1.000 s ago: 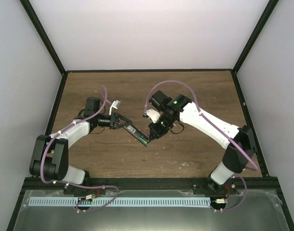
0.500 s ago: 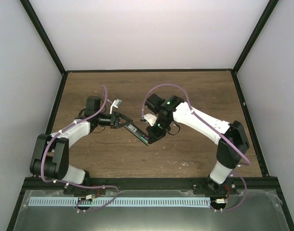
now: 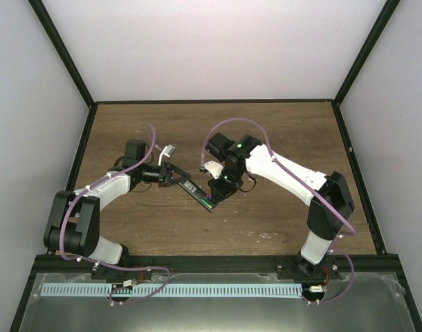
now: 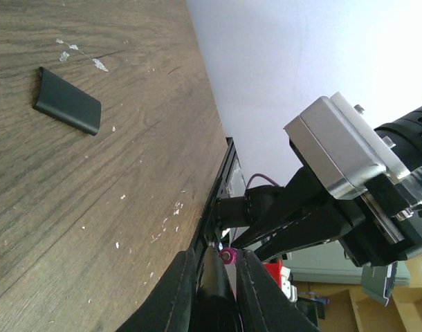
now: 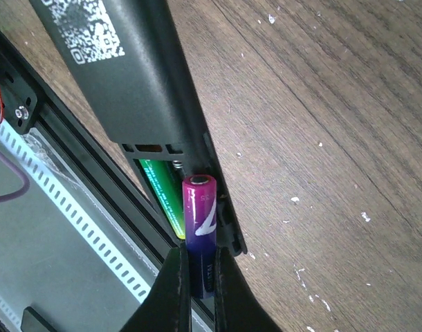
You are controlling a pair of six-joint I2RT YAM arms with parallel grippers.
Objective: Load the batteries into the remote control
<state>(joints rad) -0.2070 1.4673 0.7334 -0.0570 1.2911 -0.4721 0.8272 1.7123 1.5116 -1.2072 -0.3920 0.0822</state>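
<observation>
My left gripper (image 3: pixel 178 178) is shut on the remote control (image 3: pixel 196 191), a slim black bar held off the table and pointing toward the right arm. In the left wrist view the remote (image 4: pixel 218 297) sits between my fingers (image 4: pixel 175 290). The purple battery's end (image 4: pixel 228 256) shows just past it. My right gripper (image 5: pixel 200 266) is shut on the purple battery (image 5: pixel 199 214). That battery stands over the open slot of the remote (image 5: pixel 138 83), beside the green battery (image 5: pixel 162 197) that lies seated in the compartment. From above, the right gripper (image 3: pixel 215 196) meets the remote's near end.
A small black cover piece (image 4: pixel 68 109) lies flat on the wooden table (image 3: pixel 280 131), away from both grippers. A black frame rims the table. A metal trough (image 3: pixel 218 304) runs along the near side behind the arm bases.
The right arm has swung left and its elbow has come in, carrying the purple battery closer over the remote's open end. The left arm has held the remote nearly still.
</observation>
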